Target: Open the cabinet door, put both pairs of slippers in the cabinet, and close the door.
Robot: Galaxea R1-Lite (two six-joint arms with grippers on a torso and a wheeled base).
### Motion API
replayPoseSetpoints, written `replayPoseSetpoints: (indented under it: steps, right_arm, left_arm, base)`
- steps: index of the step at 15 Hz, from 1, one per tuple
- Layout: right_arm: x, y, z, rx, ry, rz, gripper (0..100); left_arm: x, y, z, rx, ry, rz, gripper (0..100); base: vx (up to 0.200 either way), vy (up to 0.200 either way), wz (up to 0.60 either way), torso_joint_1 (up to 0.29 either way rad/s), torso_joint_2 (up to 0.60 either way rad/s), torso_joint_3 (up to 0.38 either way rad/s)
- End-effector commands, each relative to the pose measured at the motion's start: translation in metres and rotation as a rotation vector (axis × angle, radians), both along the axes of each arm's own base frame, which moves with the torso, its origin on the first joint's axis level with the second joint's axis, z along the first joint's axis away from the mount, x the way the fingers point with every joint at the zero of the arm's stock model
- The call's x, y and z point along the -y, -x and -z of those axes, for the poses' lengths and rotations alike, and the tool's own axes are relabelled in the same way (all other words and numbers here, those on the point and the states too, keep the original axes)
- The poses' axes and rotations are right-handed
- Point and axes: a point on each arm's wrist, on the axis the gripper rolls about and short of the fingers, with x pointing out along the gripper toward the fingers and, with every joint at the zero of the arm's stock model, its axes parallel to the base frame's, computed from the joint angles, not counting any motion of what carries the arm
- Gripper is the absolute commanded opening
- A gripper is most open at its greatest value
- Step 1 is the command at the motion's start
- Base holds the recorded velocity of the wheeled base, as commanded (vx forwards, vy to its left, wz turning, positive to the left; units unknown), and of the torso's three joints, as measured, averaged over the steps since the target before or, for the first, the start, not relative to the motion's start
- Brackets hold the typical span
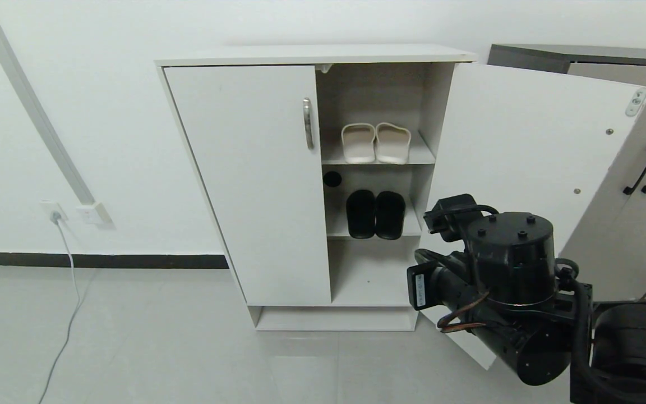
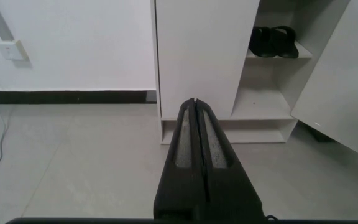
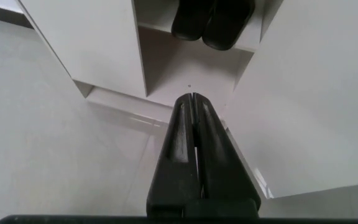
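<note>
A white cabinet (image 1: 312, 55) stands against a wall on a pale tiled floor (image 1: 160, 348). Its left door (image 1: 244, 179) is shut, with a metal handle (image 1: 308, 124) near its inner edge. Its right door (image 1: 525, 146) is swung wide open toward the robot's right, showing three shelves. The white slippers (image 1: 376, 143) sit side by side on the top shelf, and the black slippers (image 1: 375, 214) sit side by side on the middle shelf just below. The bottom shelf (image 1: 365, 275) is bare. With both pairs inside, the storing part of the task looks done, and closing the door appears to be what remains. The right gripper (image 3: 193, 102) hangs low in front of the open compartment, beside the inner face of the open door and pointing toward the bottom shelf. Its jaws are clenched together with nothing between them. That spot probably suits getting round the door to push it closed, and a closed gripper gives a firm, blunt end for pushing. The left gripper (image 2: 194, 106) is held farther back over the floor, facing the shut left door, its jaws also pressed together and empty. It seems parked out of the door's swing.
</note>
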Motion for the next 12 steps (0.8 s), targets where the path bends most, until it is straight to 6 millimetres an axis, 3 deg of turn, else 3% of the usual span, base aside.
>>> replayPoseSetpoints:
  steps: [1, 5, 12]
  right_arm:
    - [-0.0014, -0.0009, 0.0017, -0.003, 0.004, -0.002, 0]
    - [-0.002, -0.0011, 0.0019, -0.006, 0.0, -0.011, 0]
    - [-0.0014, -0.0016, 0.0023, -0.01, -0.003, -0.017, 0]
  left_arm:
    - [0.0, 0.0, 0.0, 0.0, 0.002, 0.0, 0]
    - [0.0, 0.0, 0.0, 0.0, 0.0, 0.001, 0]
    - [0.0, 0.0, 0.0, 0.0, 0.0, 0.0, 0]
  base:
    - [0.0, 0.0, 0.0, 0.0, 0.0, 0.0]
    - [0.0, 0.0, 0.0, 0.002, -0.15, -0.259]
    - [0.0, 0.0, 0.0, 0.068, -0.49, -0.367]
